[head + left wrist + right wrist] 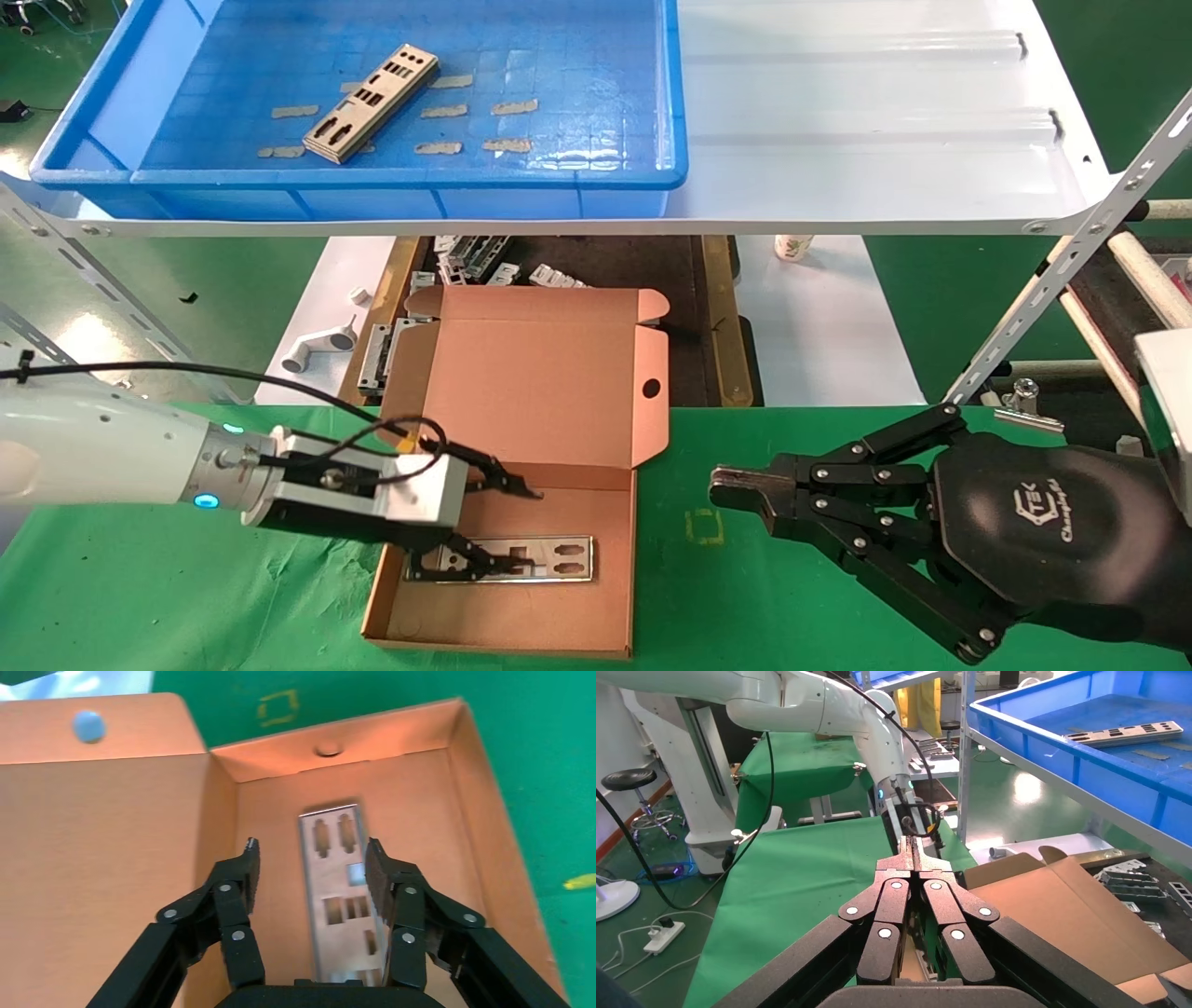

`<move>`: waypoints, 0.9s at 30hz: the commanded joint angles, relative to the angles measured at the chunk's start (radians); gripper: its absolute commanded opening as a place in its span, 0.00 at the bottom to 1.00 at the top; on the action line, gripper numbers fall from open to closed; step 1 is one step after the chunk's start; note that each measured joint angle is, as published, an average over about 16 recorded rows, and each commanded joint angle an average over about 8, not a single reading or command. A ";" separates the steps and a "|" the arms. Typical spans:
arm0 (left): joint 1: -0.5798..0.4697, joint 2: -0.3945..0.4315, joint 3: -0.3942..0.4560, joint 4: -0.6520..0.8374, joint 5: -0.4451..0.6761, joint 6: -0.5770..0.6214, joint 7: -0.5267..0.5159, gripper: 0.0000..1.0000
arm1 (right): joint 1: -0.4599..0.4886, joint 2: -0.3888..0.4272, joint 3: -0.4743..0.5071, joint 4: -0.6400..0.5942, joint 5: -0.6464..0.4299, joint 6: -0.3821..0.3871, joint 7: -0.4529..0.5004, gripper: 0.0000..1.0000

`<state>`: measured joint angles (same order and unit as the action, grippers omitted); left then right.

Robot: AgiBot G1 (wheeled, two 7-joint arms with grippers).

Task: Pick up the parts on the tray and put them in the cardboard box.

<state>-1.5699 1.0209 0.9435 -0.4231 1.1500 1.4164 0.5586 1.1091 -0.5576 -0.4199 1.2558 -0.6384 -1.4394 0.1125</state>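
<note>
Green cloth under cardboard box; white shelf holds tray.

Left pincer over the open cardboard box

Its fingers stood apart above 1 part lying flat on the box floor; another part lay in the blue tray on the white shelf, while the right pincer sat closed over the green worktop.

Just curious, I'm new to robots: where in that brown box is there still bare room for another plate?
Bare floor lies in the cardboard box between the silver plate and the hinged lid. Around the plate it's crowded: the open left end effector straddles it.
</note>
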 commanded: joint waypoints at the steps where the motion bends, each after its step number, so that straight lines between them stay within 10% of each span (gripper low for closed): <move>1: -0.006 0.002 -0.006 0.017 -0.010 0.005 0.003 1.00 | 0.000 0.000 0.000 0.000 0.000 0.000 0.000 0.00; 7: 0.004 -0.016 -0.044 0.010 -0.057 0.031 -0.020 1.00 | 0.000 0.000 0.000 0.000 0.000 0.000 0.000 0.04; 15: 0.070 -0.064 -0.120 -0.102 -0.098 0.033 -0.112 1.00 | 0.000 0.000 0.000 0.000 0.000 0.000 0.000 0.97; 27: 0.171 -0.146 -0.249 -0.282 -0.174 0.044 -0.262 1.00 | 0.000 0.000 0.000 0.000 0.000 0.000 0.000 1.00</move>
<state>-1.3995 0.8751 0.6951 -0.7049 0.9759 1.4600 0.2968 1.1091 -0.5576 -0.4200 1.2558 -0.6383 -1.4393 0.1125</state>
